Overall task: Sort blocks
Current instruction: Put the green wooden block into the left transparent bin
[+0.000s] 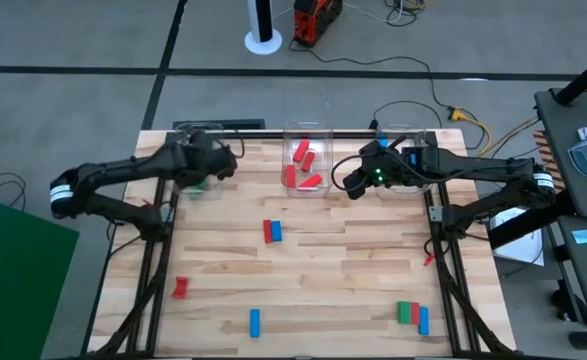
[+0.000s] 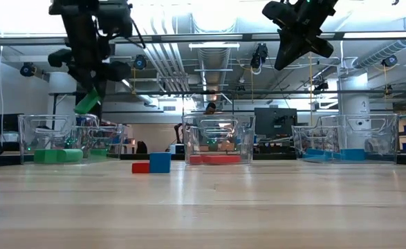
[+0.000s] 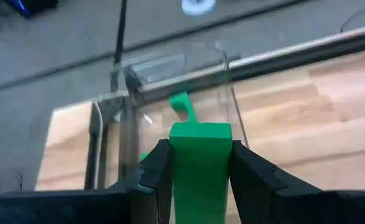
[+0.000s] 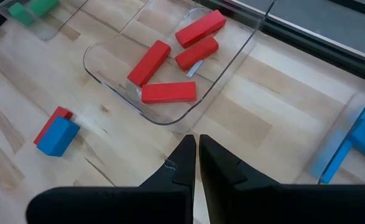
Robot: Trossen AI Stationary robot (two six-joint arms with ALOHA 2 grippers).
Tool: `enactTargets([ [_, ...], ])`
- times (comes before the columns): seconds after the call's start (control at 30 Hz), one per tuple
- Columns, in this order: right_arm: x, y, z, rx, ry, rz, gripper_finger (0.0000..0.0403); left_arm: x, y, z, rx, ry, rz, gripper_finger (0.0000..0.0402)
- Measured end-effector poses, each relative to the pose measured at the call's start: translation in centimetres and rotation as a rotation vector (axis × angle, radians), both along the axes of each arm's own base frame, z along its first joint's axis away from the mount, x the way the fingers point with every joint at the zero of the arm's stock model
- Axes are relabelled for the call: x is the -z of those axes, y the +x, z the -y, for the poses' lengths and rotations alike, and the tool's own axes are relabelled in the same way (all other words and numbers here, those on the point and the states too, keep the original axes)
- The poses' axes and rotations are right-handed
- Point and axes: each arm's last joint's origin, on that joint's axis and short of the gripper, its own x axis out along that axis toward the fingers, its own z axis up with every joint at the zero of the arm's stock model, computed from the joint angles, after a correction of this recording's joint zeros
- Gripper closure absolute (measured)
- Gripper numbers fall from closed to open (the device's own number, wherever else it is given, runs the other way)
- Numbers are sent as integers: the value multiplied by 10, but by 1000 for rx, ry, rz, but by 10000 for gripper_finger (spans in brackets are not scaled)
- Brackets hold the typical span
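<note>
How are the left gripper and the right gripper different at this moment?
The left gripper is shut on a green block; the right gripper is shut on nothing. The left one hangs over the left bin, the right one between the middle bin and the right bin. Both are raised above the table.

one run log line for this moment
left claw: shut on green block, above left bin | right claw: shut, empty, between middle and right bins

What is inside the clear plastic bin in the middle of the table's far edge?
The middle clear plastic bin holds four red rectangular blocks, lying flat and loosely scattered. No other colours show inside. Nothing appears hidden beneath them.
</note>
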Motion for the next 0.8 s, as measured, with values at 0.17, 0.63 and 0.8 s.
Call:
enactTargets([
  [0.17, 0, 0, 0, -2, 3, 1, 390, 3, -10, -19, -36, -137, 31, 295],
  [0.63, 0, 0, 0, -2, 5, 1, 390, 3, -20, -38, 6, -207, -21, 275],
  [0.8, 0, 0, 0, -1, 5, 2, 390, 3, -20, -38, 7, -207, -22, 258],
])
